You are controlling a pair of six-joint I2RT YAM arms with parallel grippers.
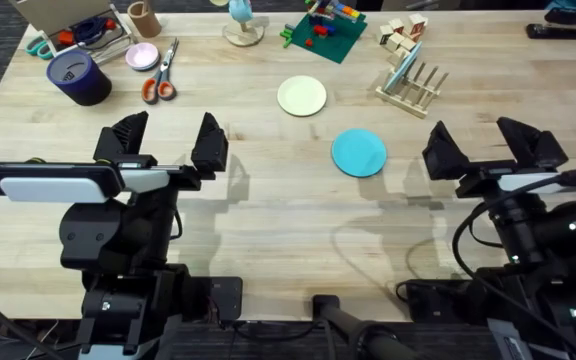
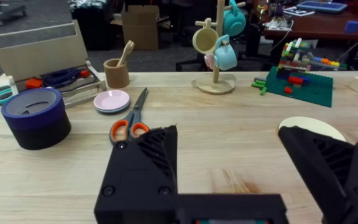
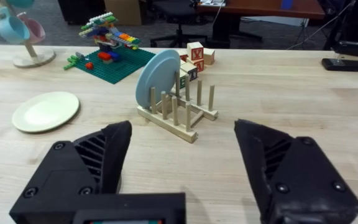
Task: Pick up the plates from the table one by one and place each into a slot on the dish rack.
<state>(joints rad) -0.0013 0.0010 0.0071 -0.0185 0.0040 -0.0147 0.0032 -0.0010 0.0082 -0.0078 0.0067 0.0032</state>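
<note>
**One plate racked, two waiting**

A pale blue plate stands upright between the pegs of the dish rack. Near the rack on the table lie a cream plate and a blue plate, flat. The left gripper and right gripper hover wide apart-fingered and empty, ready to reach.
</note>
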